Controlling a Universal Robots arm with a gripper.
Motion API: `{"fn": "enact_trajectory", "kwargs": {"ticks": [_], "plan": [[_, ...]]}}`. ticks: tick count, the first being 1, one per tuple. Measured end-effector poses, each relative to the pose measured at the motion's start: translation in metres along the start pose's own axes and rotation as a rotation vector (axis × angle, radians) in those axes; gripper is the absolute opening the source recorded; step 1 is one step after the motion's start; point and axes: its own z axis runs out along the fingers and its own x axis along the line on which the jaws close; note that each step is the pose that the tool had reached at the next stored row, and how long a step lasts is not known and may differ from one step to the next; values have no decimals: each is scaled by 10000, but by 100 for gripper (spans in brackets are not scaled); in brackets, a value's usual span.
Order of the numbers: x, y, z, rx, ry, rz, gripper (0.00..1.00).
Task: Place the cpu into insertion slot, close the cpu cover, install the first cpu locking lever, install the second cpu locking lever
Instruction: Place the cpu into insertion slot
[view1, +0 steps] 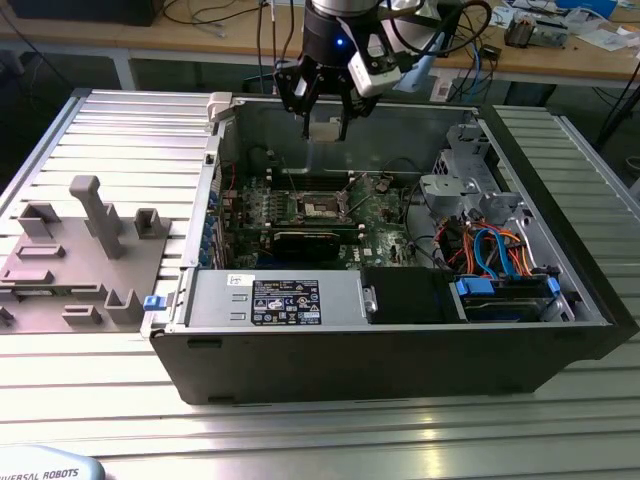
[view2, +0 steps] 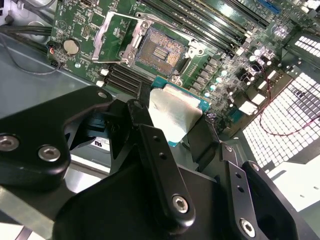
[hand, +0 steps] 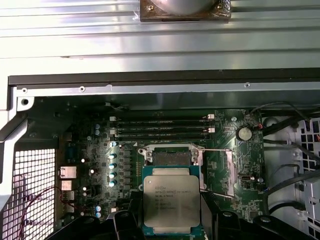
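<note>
My gripper (view1: 325, 128) hangs above the back of the open computer case (view1: 400, 345), shut on the cpu (view1: 326, 130). In both wrist views the cpu (view2: 175, 117) (hand: 171, 202) is a flat silver-topped square clamped between the two black fingers (view2: 160, 160), held level and clear of the board. The insertion slot (view2: 160, 50) (hand: 172, 157) (view1: 322, 205) lies open and empty on the green board, below and slightly ahead of the chip. The cpu cover (view2: 116, 36) is flipped back beside the slot, toward the coin battery (view2: 71, 46).
Long memory slots (hand: 160, 129) run beside the socket. A power supply (view1: 275, 300) sits along the case's front wall. A drive cage with blue and orange cables (view1: 495, 262) fills the exterior view's right. A grey fixture block (view1: 80, 250) stands at the exterior view's left.
</note>
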Motion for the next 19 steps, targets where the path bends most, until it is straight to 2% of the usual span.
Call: {"fn": "enact_trajectory", "kwargs": {"ticks": [19], "plan": [[-1, -7, 72, 0, 0, 0, 54]]}}
